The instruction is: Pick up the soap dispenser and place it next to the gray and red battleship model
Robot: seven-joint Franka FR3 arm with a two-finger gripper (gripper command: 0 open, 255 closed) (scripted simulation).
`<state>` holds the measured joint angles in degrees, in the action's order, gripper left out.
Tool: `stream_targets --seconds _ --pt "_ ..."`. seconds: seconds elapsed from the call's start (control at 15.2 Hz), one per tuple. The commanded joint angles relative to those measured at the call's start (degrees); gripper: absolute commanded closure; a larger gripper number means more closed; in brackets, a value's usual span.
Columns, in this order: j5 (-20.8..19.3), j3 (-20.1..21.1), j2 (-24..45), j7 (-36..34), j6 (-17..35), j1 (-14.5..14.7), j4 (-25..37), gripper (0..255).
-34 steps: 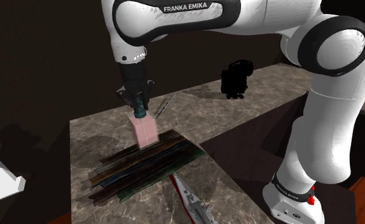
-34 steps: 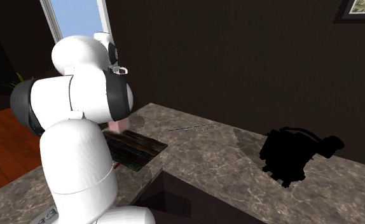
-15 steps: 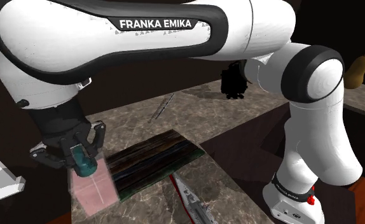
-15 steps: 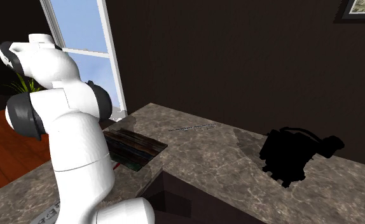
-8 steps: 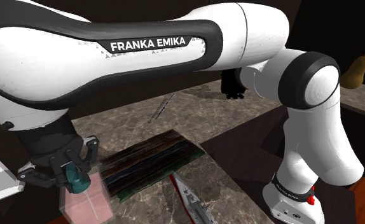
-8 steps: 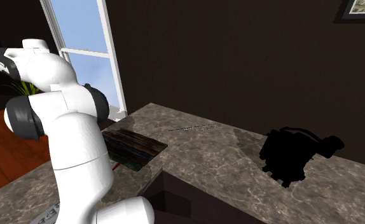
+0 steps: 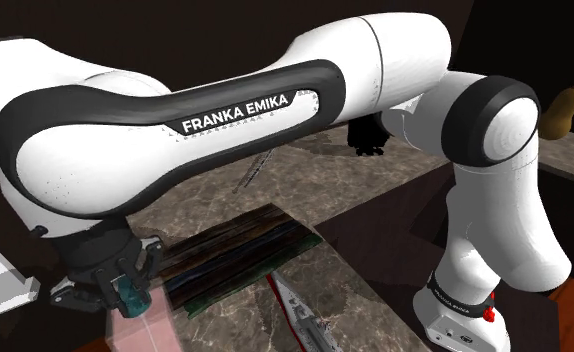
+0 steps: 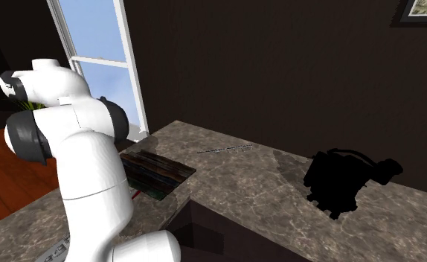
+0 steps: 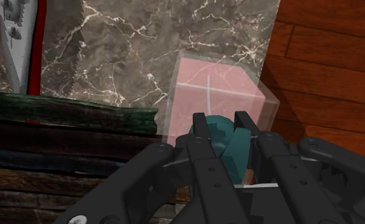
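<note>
The soap dispenser [image 9: 214, 94] is a clear pink block with a teal pump head [image 9: 224, 141]. My gripper [image 9: 220, 124] is shut on that pump head, and the body hangs below it. In the shoulder view the gripper [image 7: 125, 294] is at the lower left, with the pink dispenser [image 7: 143, 330] reaching down over the counter's near corner. The grey and red battleship model [image 7: 300, 315] lies on the marble counter to the shoulder view's right of the dispenser. In the wrist view the battleship [image 9: 19, 38] lies a short way off across bare marble.
A dark striped mat [image 7: 230, 255] lies between the gripper and the counter's middle, also seen as the mat [image 8: 156, 171]. A thin rod [image 8: 223, 149] and a black object [image 8: 346, 179] sit farther along. Wood floor [image 9: 327, 63] lies just past the counter edge beside the dispenser.
The arm has carried the dispenser from above the mat toward the shoulder view's lower left and lowered it near the counter's corner. The grip has stayed on the pump head.
</note>
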<state>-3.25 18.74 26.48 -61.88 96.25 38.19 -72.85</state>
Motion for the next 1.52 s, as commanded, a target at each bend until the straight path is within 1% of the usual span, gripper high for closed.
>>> stream_targets --seconds 0.0,0.99,1.45 --pt "0.0 0.0 0.0 0.0 1.6 -0.1 -1.6 255" --pt "-0.4 -0.4 1.2 0.3 13.1 -0.6 -12.0 255" --pt "-0.4 -0.4 1.2 0.3 13.1 -0.6 -12.0 255"
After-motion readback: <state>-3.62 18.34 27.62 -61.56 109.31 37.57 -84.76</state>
